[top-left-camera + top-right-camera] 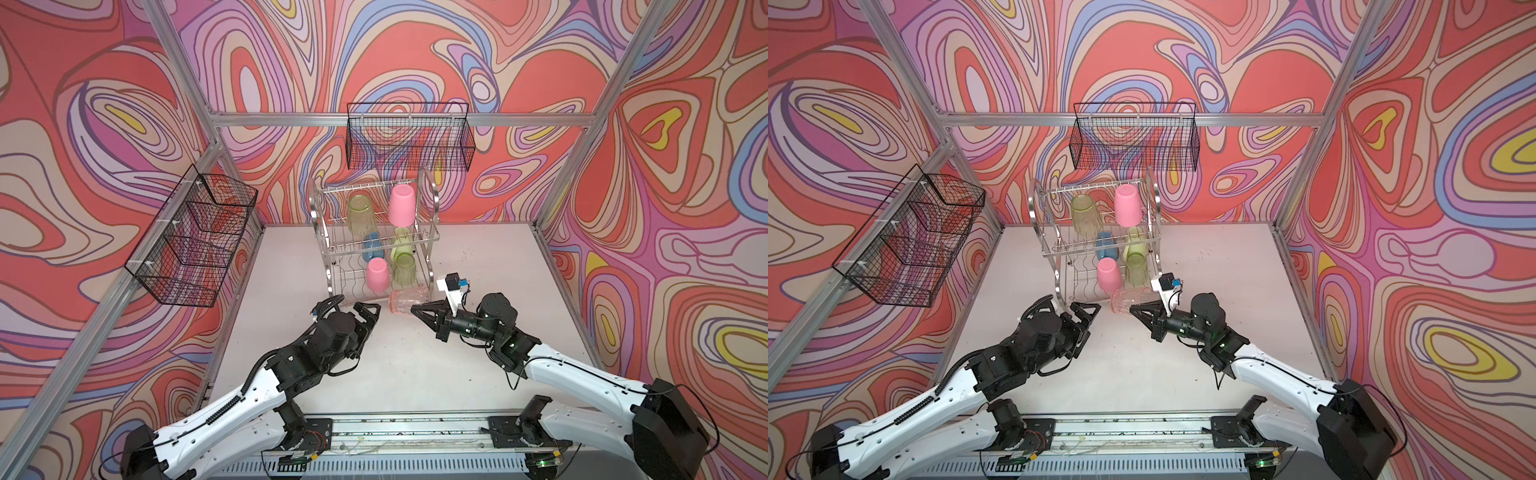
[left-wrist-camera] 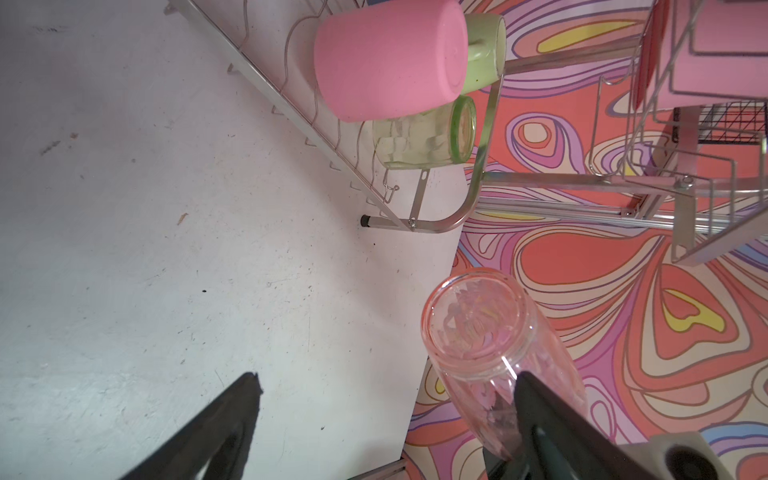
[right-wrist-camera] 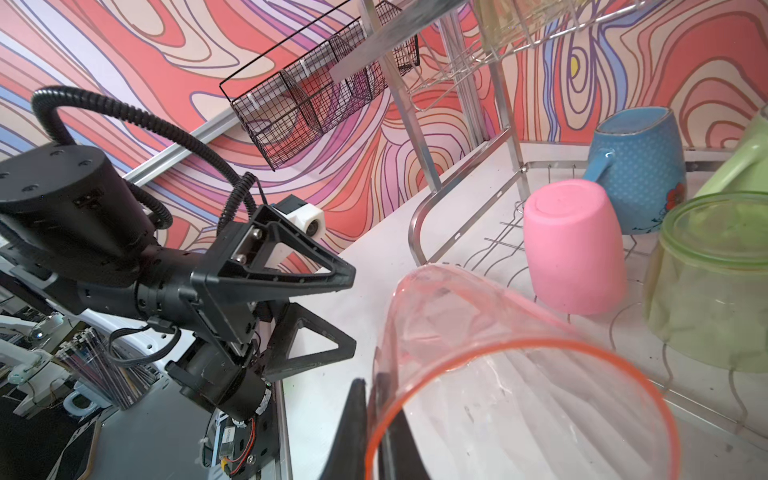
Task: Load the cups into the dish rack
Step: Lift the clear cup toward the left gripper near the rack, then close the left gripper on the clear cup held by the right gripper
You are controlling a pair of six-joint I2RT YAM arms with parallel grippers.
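Two-tier dish rack (image 1: pixel 340 250) of shiny silver wire and bent tube with looped handles, standing toward the back of a matte white, scuffed worktop (image 1: pixel 478 266). Upper tier: a clear green tumbler (image 1: pixel 360 214) and an opaque pink tumbler (image 1: pixel 402 205), both tapered and mouth down. Lower tier: a blue mug (image 3: pixel 640 166) with a finely dotted skin and a red flower print; a smooth pale-green mug (image 1: pixel 402 248); a second pink tumbler (image 3: pixel 575 249), matte and base up; and a second green tumbler (image 2: pixel 419 133), translucent with moulded facets and a thick rim. The clear pinkish cup (image 1: pixel 409 301), thin-walled with an orange-tinted lip, is held on its side just in front of the rack's lower tier, base toward the left arm, clear of the worktop. The right pincer (image 1: pixel 414 309), black with triangular open-frame fingers, is pressed together on this cup's wall at the lip, one finger inside and one outside. The left pincer (image 3: pixel 351 309) stands spread wide and empty, near the cup's base but apart from it. Black mesh baskets (image 1: pixel 409 137) of square wire grid hang on walls (image 1: pixel 415 50) printed with swirling red, lilac and yellow bands.
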